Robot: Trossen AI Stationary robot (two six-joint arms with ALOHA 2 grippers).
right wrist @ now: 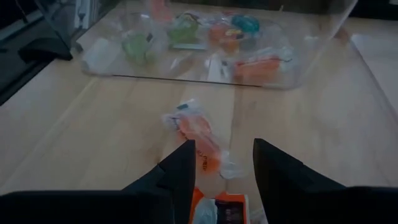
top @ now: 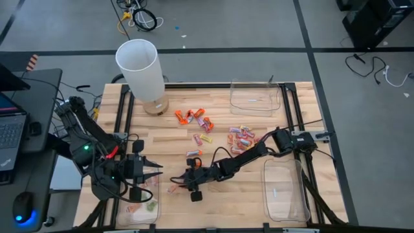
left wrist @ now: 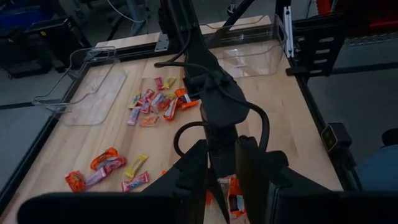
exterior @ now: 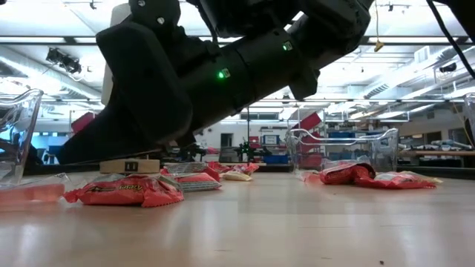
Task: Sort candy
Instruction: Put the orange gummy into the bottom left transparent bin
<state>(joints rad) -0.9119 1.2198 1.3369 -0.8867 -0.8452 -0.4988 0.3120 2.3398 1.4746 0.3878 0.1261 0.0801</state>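
The counter (top: 259, 200) is pale wood in jointed strips, smooth with a soft satin sheen. The candy (exterior: 125, 190) wears glossy, crinkled foil-like wrappers. Three trays (top: 255, 98) at the counter's edges are clear glossy plastic. The white cylinder (top: 140, 67) looks matt. Both arms' casings are dark matt plastic.

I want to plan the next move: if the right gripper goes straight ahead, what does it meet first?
Probably the orange-wrapped candy on the table just ahead of the open right gripper; beyond it stands the clear tray.

Grey floor (top: 259, 26), cables (top: 139, 18), laptop (top: 11, 133).
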